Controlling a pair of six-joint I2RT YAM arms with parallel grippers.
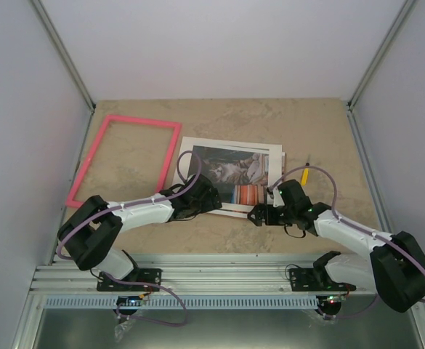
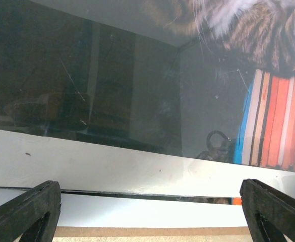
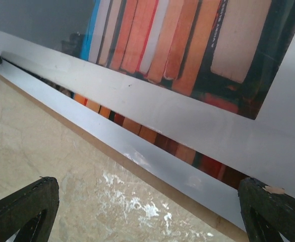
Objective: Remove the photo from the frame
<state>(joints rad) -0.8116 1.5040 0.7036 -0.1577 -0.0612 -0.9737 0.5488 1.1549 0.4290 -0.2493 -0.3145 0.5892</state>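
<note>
— Grippers first: how do they stand?

— Left gripper [image 2: 148,212] has its jaws spread wide with nothing between them, low over the near edge of the photo [image 1: 230,166]. The right gripper [image 3: 147,212] is just as wide apart and empty, at the photo's near right corner.

— And around them, biggest thing first?

— The beige stone-patterned table [image 1: 270,116]. On it, far left, the frame [image 1: 143,122] lies flat (bare table shows through its opening), close beside the photo.

— The photo itself?

— Centre of the table, face up, with a white border, a striped cat and orange book spines. Under its near edge are more white layers and a tan board [image 2: 152,232].

— Anything smaller?

— A thin yellow stick [image 1: 306,173] near the photo's right side.
</note>
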